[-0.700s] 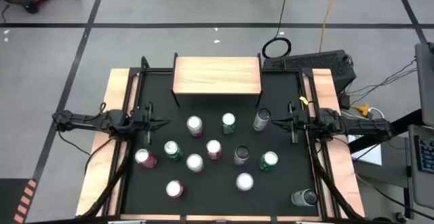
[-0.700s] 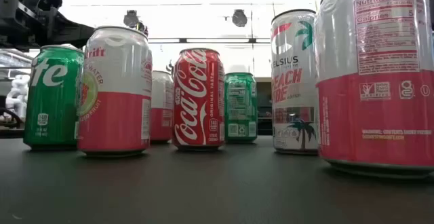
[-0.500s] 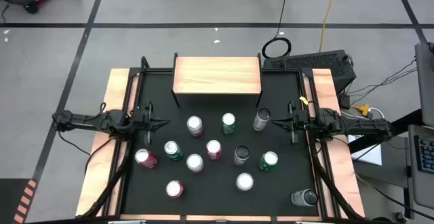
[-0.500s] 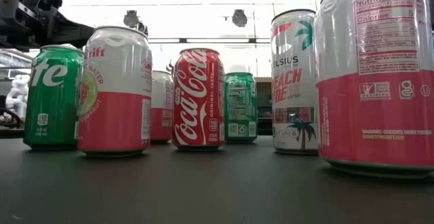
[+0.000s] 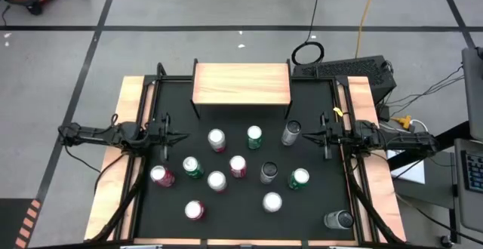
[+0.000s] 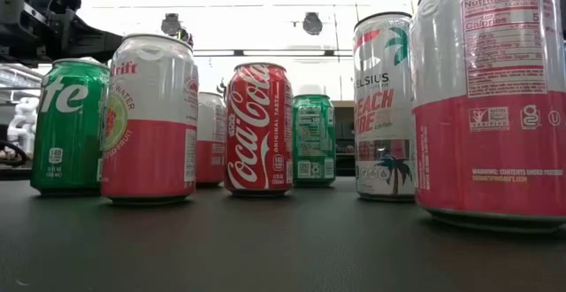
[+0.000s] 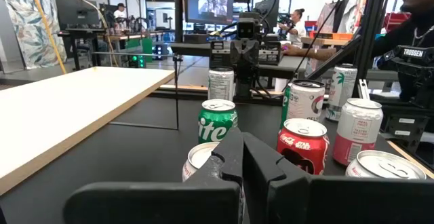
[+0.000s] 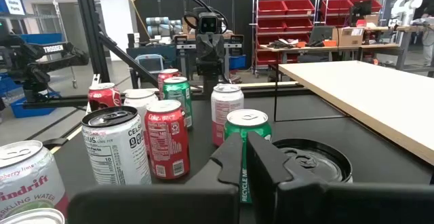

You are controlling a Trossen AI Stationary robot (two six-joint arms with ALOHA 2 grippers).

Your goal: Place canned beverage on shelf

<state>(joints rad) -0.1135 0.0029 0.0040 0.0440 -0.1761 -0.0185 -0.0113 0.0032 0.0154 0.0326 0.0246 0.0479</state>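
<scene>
The shelf [image 5: 241, 83], a light-wood board on thin black legs, stands at the table's far edge with nothing on it. Several beverage cans stand upright on the black mat [image 5: 226, 226], among them a green can [image 5: 254, 135], a red can [image 5: 237, 165] and a grey can [image 5: 290, 133]. My left gripper [image 5: 185, 136] is shut and level at the mat's left side, pointing at the cans; its wrist view shows the shut fingers [image 7: 242, 153]. My right gripper [image 5: 303, 134] is shut at the right side, its tips close beside the grey can [image 8: 313, 160].
Wooden strips [image 5: 113, 196] run along both table sides. One can [image 5: 338, 219] stands apart at the near right corner. Bare mat lies between the shelf and the cans. A person [image 7: 417, 27] shows beyond the table in the left wrist view.
</scene>
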